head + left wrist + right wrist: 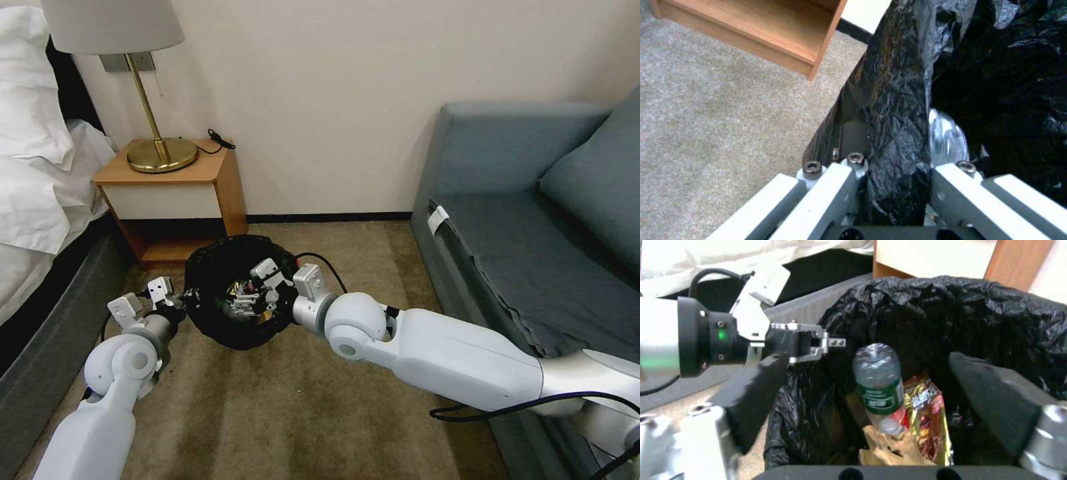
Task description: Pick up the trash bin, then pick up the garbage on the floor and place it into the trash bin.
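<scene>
The trash bin [241, 293] stands on the carpet, its rim pinched in the left gripper [896, 173]. The right gripper [871, 396], jaws wide, is poised over garbage [900, 406] inside; withdrawal is called for.

I see my right pincer [871, 386] spread above the trash bin [996, 316], where a green bottle [878, 383] and wrappers [927, 420] lie.
</scene>
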